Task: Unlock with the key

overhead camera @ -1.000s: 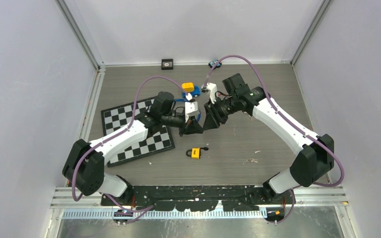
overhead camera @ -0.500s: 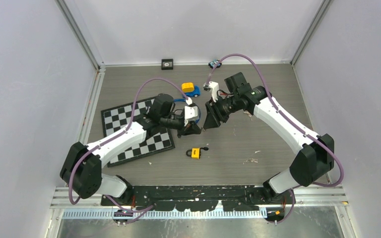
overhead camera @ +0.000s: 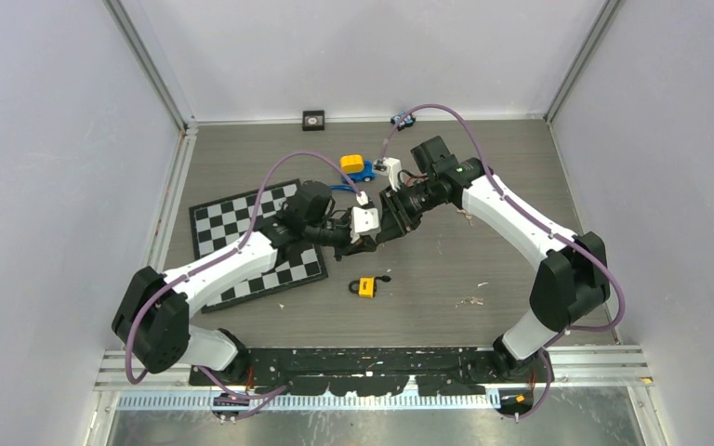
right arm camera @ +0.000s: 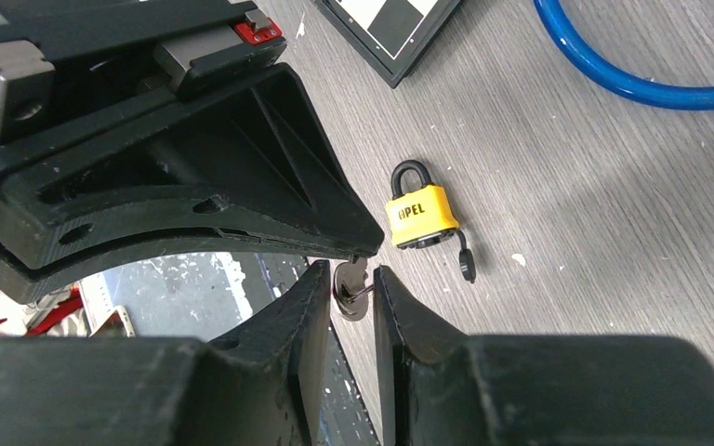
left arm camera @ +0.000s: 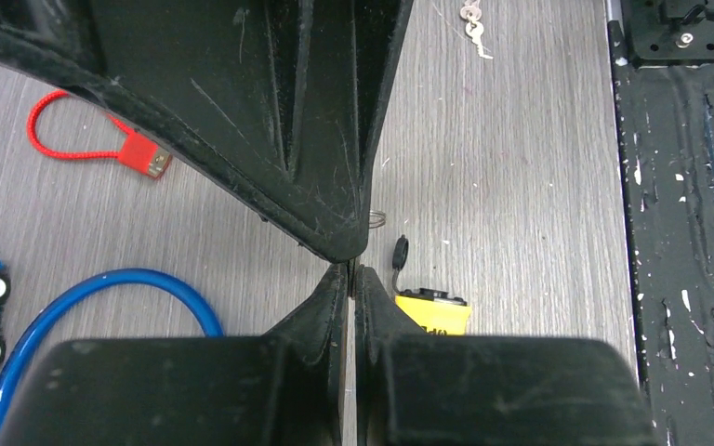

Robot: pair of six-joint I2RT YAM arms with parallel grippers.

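Observation:
A yellow padlock (overhead camera: 366, 287) lies on the grey table, its shackle shut; it also shows in the left wrist view (left arm camera: 432, 311) and the right wrist view (right arm camera: 420, 216). My left gripper (overhead camera: 368, 244) is shut on the blade of a small silver key (right arm camera: 350, 290) and holds it in the air above the padlock. My right gripper (overhead camera: 386, 226) meets it tip to tip. Its fingers (right arm camera: 302, 307) stand narrowly apart on either side of the key's head, with a small gap still showing. In the left wrist view my left gripper (left arm camera: 350, 271) touches the right gripper's fingers (left arm camera: 316, 139).
A chessboard (overhead camera: 242, 232) lies at the left under my left arm. A blue and yellow toy car (overhead camera: 358, 167), a blue cable loop (left arm camera: 130, 288) and a red cable lock (left arm camera: 139, 153) lie behind the grippers. Spare keys (left arm camera: 472, 23) lie to the right of the padlock.
The two grippers have come together above the padlock. My right gripper was partly open and has narrowed around the head of the key held by my left gripper.

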